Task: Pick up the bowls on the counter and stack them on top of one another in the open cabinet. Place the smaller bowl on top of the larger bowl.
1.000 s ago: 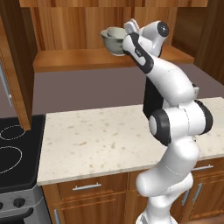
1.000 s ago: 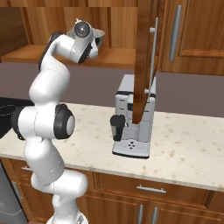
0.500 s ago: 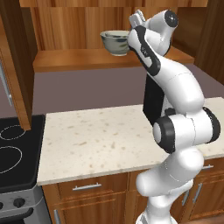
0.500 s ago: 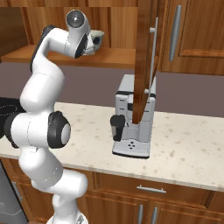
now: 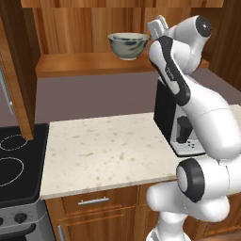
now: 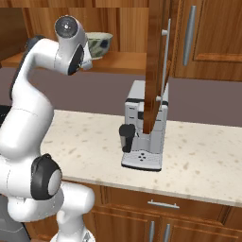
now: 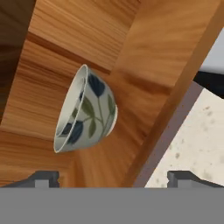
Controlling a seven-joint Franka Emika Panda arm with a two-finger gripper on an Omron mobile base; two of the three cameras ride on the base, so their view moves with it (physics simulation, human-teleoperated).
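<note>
Bowls: one bowl [image 5: 127, 44] is seen standing upright on the cabinet [image 5: 89, 28] shelf, just ahead of the spread, empty end effector [image 7: 113, 177].
A straight withdrawal from the shelf is judged best, so that the rim is not clipped by the fingertips [image 7: 43, 177]. Whether a second bowl is nested inside cannot be told; nothing else is seen in it. The table [image 5: 108, 150] below the end effector is seen carrying a coffee machine [image 6: 144, 130] and no bowl, so stacking is judged done or nearly so.
</note>
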